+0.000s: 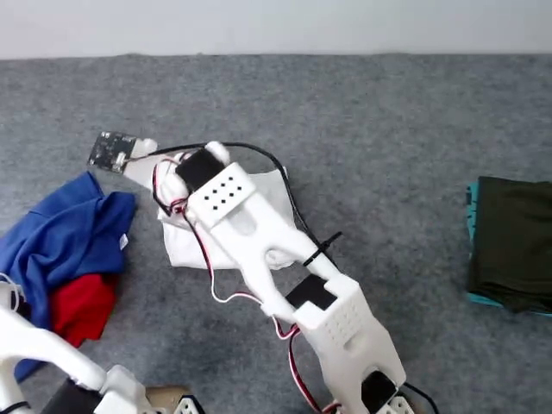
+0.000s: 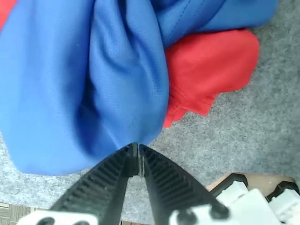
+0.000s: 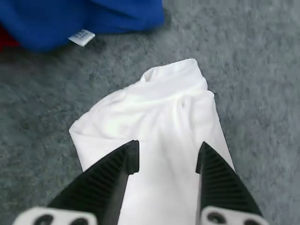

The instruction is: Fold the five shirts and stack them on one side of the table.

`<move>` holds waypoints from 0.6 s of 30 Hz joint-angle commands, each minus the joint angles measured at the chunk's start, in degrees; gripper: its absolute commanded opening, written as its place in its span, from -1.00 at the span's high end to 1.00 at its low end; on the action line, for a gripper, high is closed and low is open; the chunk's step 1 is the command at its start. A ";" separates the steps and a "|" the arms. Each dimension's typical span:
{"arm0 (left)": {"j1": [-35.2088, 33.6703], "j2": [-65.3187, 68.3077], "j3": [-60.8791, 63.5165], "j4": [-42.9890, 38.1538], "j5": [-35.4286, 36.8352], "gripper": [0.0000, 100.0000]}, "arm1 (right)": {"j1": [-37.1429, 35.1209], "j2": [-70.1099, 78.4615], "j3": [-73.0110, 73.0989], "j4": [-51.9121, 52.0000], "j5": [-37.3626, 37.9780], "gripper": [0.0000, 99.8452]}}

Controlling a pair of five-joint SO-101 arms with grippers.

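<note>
Blue shirt over red shirt | left claw clenched beside | right claw released above white shirt

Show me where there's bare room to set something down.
Widest bare carpet: between the white shirt and the dark folded stack at the right edge. The far strip by the wall is free. Crowded at left: blue shirt, red shirt, and the right arm over the white one.
</note>
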 commanded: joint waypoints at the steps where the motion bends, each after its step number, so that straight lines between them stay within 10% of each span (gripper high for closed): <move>1: -0.18 -1.93 -0.40 -0.88 -0.53 0.97 | 3.21 -0.84 -7.74 6.46 -0.09 0.77; 18: 0.18 -1.93 -0.40 -0.97 -0.53 0.97 | 23.96 10.68 -10.90 19.12 3.43 0.98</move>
